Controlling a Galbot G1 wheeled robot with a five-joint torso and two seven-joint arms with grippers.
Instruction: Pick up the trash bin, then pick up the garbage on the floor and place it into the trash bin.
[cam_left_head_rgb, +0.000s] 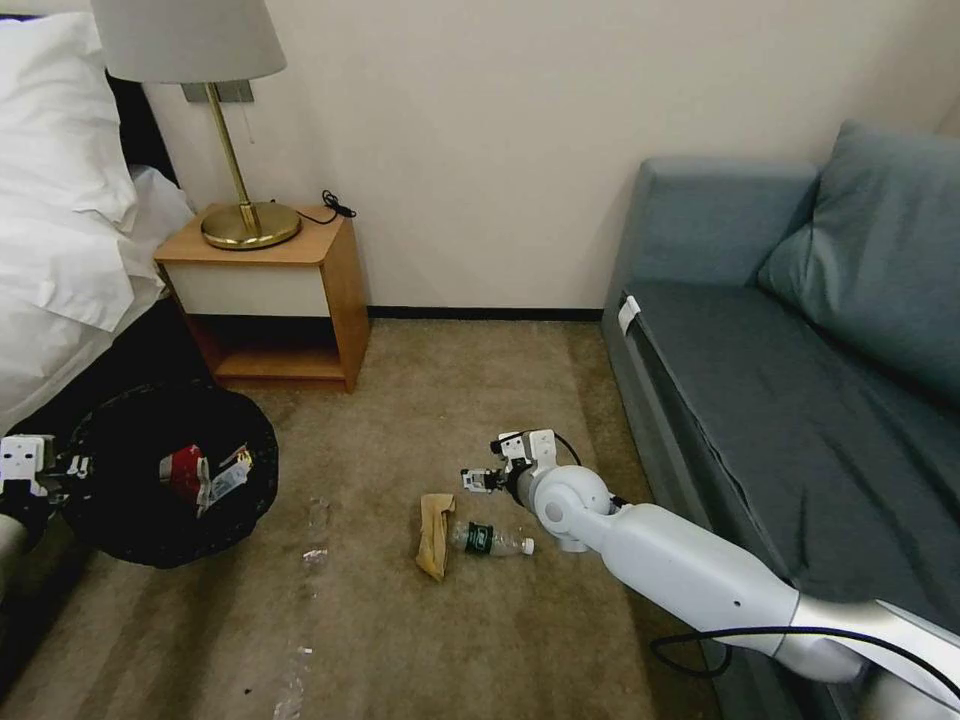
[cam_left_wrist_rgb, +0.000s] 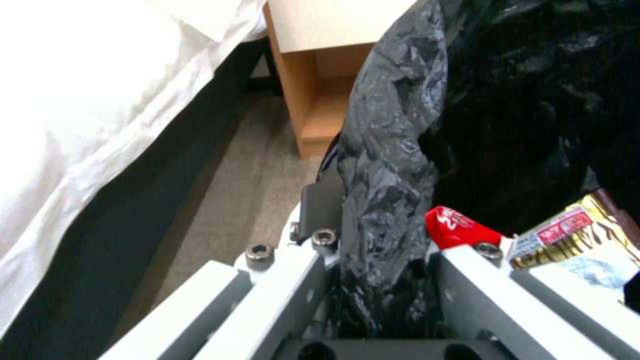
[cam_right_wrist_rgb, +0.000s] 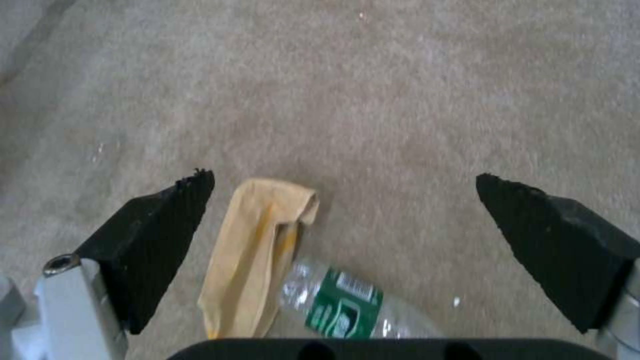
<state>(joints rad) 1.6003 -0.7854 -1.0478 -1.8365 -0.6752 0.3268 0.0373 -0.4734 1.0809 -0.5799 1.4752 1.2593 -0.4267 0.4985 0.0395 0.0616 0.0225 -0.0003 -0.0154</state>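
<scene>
Carpet (cam_left_head_rgb: 420, 640) fills your head view between the bed (cam_left_head_rgb: 60, 250) on the left and the grey-blue sofa (cam_left_head_rgb: 800, 400) on the right, with a wooden nightstand (cam_left_head_rgb: 290, 300) and brass lamp (cam_left_head_rgb: 235, 130) against the wall.

Your left gripper (cam_left_wrist_rgb: 383, 280) is at the left edge of the head view, at the rim of the trash bin (cam_left_head_rgb: 170, 480). The left wrist view gives you what the head view cannot: the jaws are clamped on the rim, 1 finger outside and 1 inside, with the black liner bag (cam_left_wrist_rgb: 393, 165) bunched between them. That same view shows the red snack bag (cam_left_wrist_rgb: 460, 230) with white writing too broken to read, and beside it the yellow-brown snack wrapper (cam_left_wrist_rgb: 573, 240) with a small red label, also unreadable. Both lie inside the bin.

Your right gripper (cam_left_head_rgb: 478, 481) hangs above the floor just beyond the 2 pieces left there. In the right wrist view its black pads (cam_right_wrist_rgb: 160, 235) stand wide apart, holding nothing. Below them lie the tan paper wrapper (cam_right_wrist_rgb: 257, 255) and the clear bottle (cam_right_wrist_rgb: 347, 305), touching, the wrapper overlapping the bottle's base. The bottle's green label carries a white barcode and white marks you cannot read. The head view adds its white cap (cam_left_head_rgb: 527, 546), pointing toward the sofa.
</scene>
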